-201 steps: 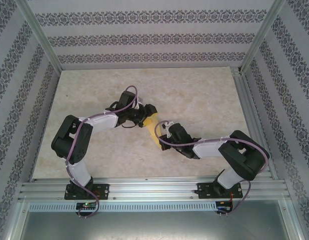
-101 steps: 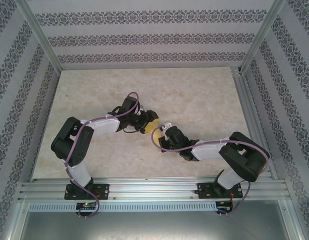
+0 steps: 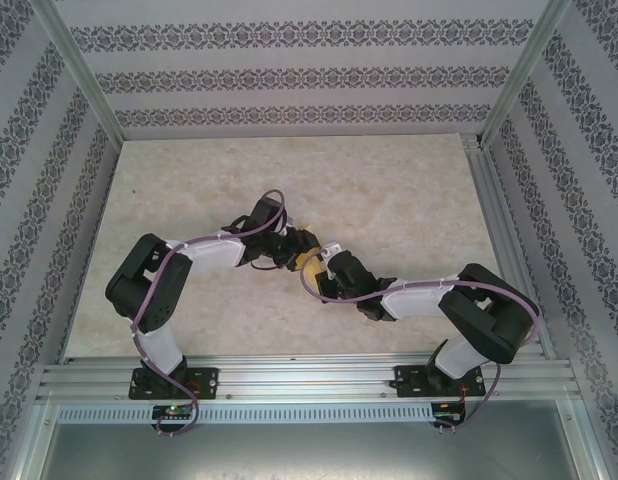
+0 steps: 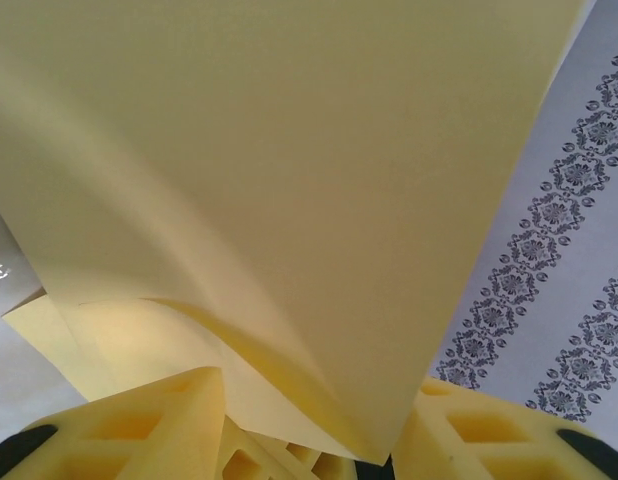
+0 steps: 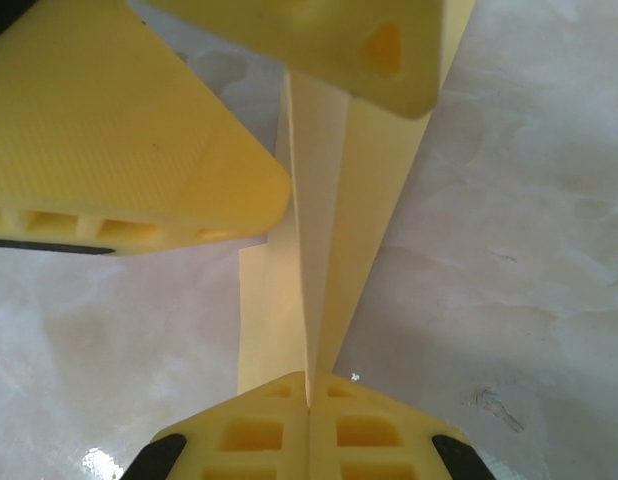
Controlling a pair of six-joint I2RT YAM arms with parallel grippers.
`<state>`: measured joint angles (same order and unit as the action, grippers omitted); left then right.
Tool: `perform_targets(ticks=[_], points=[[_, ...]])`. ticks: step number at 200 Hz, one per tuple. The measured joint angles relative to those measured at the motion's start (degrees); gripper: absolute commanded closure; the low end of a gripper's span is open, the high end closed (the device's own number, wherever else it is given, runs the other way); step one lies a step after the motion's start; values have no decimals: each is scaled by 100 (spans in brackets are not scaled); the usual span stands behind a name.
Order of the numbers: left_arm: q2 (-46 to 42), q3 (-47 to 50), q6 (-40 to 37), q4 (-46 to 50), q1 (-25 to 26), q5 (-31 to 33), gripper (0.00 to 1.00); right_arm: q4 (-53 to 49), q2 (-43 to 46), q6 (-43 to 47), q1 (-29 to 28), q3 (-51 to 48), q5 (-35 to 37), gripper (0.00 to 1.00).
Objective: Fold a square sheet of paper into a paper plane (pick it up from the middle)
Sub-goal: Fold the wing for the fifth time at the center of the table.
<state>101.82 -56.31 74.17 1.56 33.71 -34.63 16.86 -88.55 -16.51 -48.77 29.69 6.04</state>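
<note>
One yellow paper sheet, two arms, one table.

Marbled tabletop, patterned wallpaper walls, aluminium frame

Paper sheet, largely hidden from you.
From above, both jaws cover it; left wrist view crops its top.
</note>
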Motion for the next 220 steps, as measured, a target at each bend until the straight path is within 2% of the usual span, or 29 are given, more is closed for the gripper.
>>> perform_targets(ticks=[78, 117, 133, 154, 166, 189, 220], points=[[11, -90, -186, 452, 24, 0, 63, -109, -24, 20, -37, 61, 149, 100], [190, -186, -229, 549, 74, 2, 74, -116, -63, 20, -37, 70, 166, 100], [256, -221, -330, 636, 90, 15, 89, -151, -66, 20, -37, 70, 166, 99], [289, -341, -448, 831, 92, 66, 91, -188, -76, 17, -37, 76, 164, 95], [295, -435, -533, 933, 92, 81, 94, -195, -76, 15, -37, 98, 166, 84], [372, -584, -704, 1003, 81, 90, 98, -238, -70, -35, -37, 133, 144, 74], [573, -699, -1034, 1078, 0, 39, 100, -501, 321, -538, 188, 90, -463, 68]])
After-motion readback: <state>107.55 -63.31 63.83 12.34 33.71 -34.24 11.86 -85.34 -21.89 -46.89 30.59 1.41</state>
